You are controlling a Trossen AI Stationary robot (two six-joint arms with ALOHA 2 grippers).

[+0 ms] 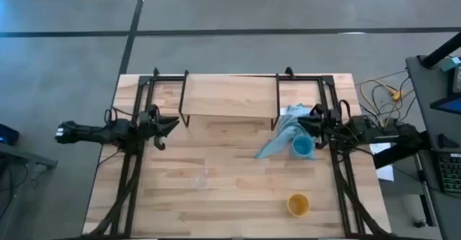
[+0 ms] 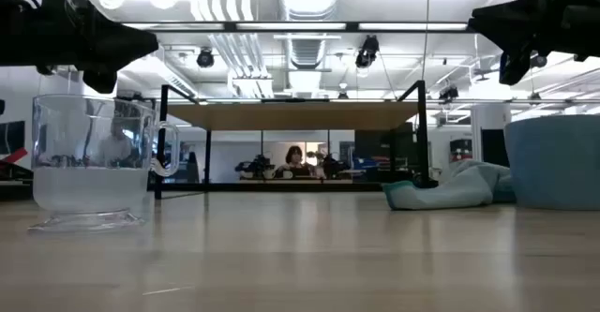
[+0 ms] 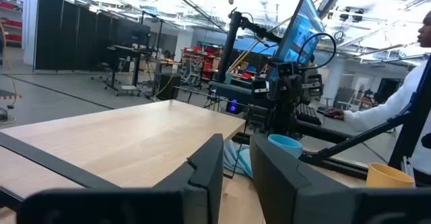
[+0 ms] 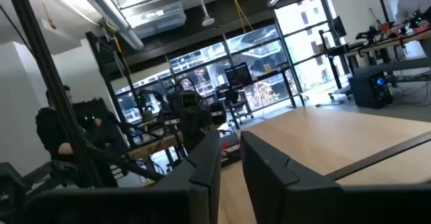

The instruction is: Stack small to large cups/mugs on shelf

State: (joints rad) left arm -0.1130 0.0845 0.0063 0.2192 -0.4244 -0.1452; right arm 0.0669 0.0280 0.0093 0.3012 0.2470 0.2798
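Note:
The clear glass (image 1: 200,179) stands on its base on the tabletop, near the left in the low view (image 2: 89,162). Right of the middle, the light blue cup (image 1: 302,148) stands upright beside the crumpled blue cloth (image 1: 279,138). The yellow-orange cup (image 1: 298,205) stands close to the near edge. The shelf (image 1: 230,96) spans the far side on black legs. My left gripper (image 1: 167,127) hovers at the shelf's left end and my right gripper (image 1: 308,125) above the blue cup. Both are narrowly open and hold nothing.
The blue cloth (image 2: 450,185) lies by the shelf's right legs. Black frame rails (image 1: 130,175) run along both table sides. The left wrist view shows the blue cup (image 3: 286,143), the yellow cup (image 3: 390,175) and a person (image 3: 404,109) beyond the table. Bare wood (image 1: 238,189) lies between the cups.

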